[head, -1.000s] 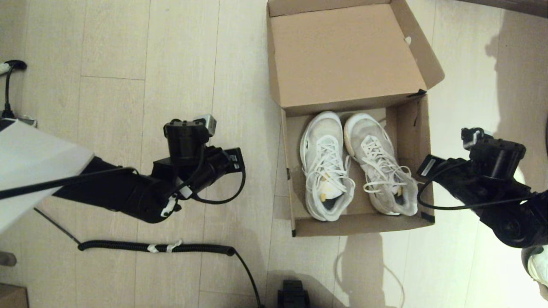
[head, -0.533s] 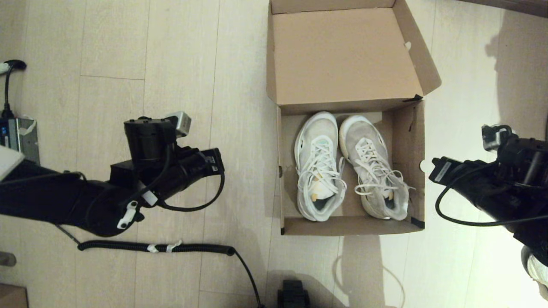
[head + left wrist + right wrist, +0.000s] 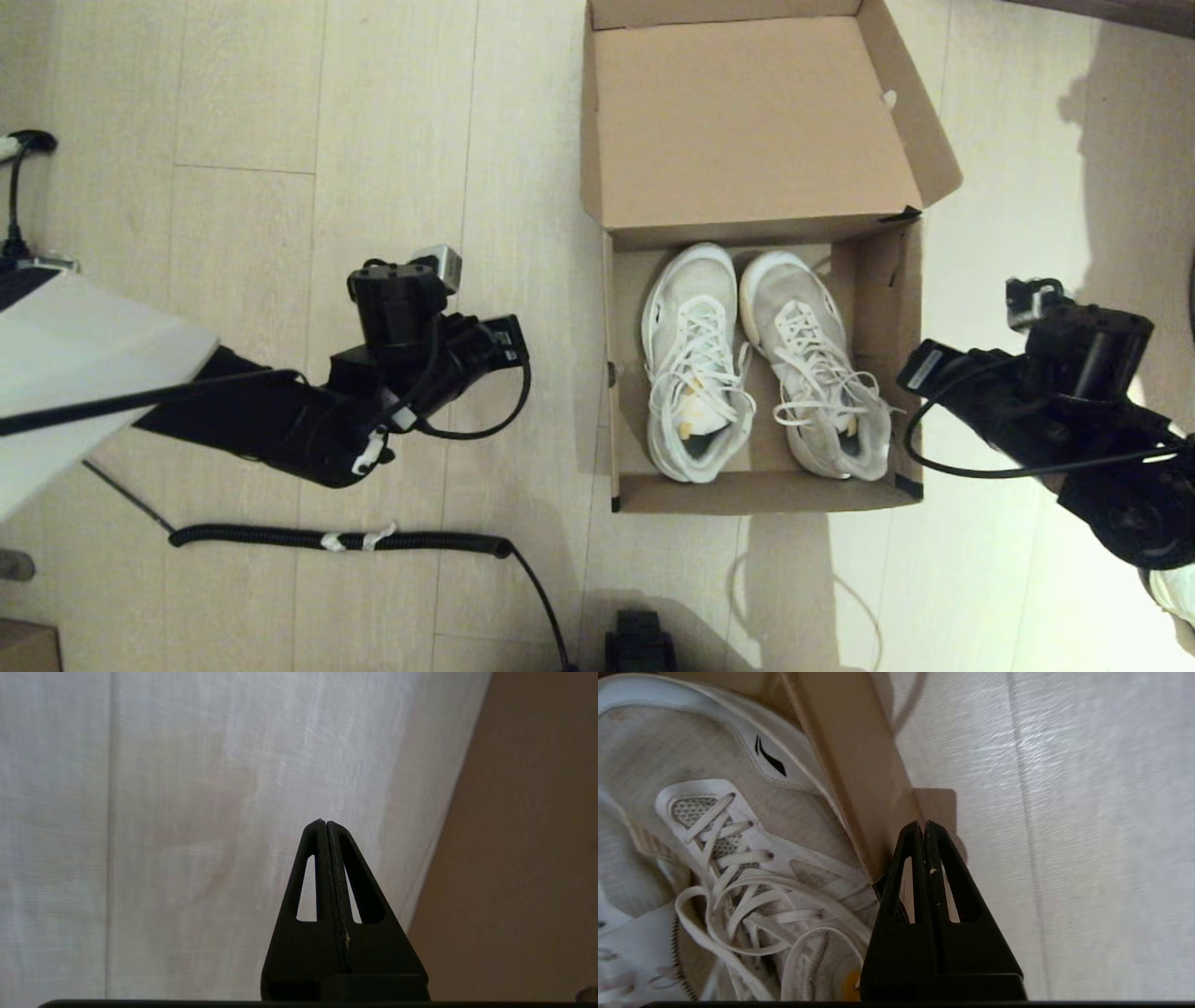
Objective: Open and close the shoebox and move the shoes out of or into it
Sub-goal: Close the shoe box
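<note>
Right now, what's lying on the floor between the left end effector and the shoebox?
Nothing: in the head view, only bare floor separates the left end effector from the shoebox.

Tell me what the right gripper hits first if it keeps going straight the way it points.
Probably the shoebox side wall: the shut right gripper points at its top edge, with a shoe just inside. Depth is unclear.

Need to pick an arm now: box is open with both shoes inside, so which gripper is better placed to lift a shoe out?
Probably right. The right gripper, shut, sits at the shoebox wall beside the shoes. The left gripper, also shut, is over bare floor, apart from the box.
</note>
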Robot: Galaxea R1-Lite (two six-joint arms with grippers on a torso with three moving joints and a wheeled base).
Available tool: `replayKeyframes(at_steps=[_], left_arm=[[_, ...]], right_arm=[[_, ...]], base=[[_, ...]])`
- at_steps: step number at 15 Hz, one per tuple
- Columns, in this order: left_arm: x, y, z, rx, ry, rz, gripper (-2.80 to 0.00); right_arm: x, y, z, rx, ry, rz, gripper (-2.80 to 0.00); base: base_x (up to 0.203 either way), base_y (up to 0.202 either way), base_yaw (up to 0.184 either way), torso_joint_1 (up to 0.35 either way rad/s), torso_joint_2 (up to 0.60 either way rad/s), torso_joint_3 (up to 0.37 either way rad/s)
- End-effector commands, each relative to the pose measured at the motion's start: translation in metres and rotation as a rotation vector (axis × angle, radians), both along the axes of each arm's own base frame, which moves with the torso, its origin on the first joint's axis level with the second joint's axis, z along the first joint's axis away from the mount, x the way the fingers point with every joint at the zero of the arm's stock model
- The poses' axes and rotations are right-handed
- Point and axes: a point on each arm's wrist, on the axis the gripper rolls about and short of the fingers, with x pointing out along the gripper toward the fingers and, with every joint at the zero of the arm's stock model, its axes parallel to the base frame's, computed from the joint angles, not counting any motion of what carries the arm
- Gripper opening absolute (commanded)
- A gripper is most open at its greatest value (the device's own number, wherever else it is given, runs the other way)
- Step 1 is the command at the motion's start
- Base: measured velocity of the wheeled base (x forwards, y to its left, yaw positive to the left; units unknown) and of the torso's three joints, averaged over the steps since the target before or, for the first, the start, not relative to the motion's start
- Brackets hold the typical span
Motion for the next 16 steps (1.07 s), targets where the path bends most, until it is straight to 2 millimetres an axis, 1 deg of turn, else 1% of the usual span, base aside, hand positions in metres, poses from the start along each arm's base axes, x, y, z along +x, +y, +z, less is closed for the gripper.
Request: replayKeyframes(at_steps=[1,4,7,9,11,12,14,16], left_arm=[[-0.002,-0.005,-0.007,0.008,0.016,0.006,-2.80],[-0.023,0.002,-0.005,0.028,0.043,0.037,-2.80],[-0.050,0.010,0.002,0.039,0.051,0.054,-2.80],[-0.071,0.020,-0.001,0.055,0.081,0.055,-2.80],[-0.089,0.023,-0.006,0.070,0.108,0.041,-2.80],[-0.091,0.021,-0.009,0.077,0.119,0.033,-2.80],[-0.086,0.019,-0.012,0.079,0.121,0.034,-2.80],[-0.073,0.013,-0.014,0.073,0.114,0.039,-2.80]], right_arm=[[-0.002,0.017,-0.005,0.011,0.013,0.050,-2.80],[-0.013,0.040,-0.004,0.008,0.016,0.083,-2.80],[-0.029,0.054,-0.004,0.001,0.024,0.115,-2.80],[-0.038,0.063,-0.005,-0.004,0.031,0.139,-2.80],[-0.047,0.070,-0.008,-0.013,0.046,0.150,-2.80],[-0.051,0.070,-0.011,-0.017,0.057,0.146,-2.80],[-0.050,0.066,-0.013,-0.021,0.062,0.115,-2.80],[-0.045,0.056,-0.006,-0.024,0.038,0.078,-2.80]], base=[[0.000,0.000,0.000,0.000,0.00,0.000],[0.000,0.000,0.000,0.000,0.00,0.000],[0.000,0.000,0.000,0.000,0.00,0.000],[0.000,0.000,0.000,0.000,0.00,0.000],[0.000,0.000,0.000,0.000,0.00,0.000],[0.000,0.000,0.000,0.000,0.00,0.000],[0.000,0.000,0.000,0.000,0.00,0.000],[0.000,0.000,0.000,0.000,0.00,0.000]])
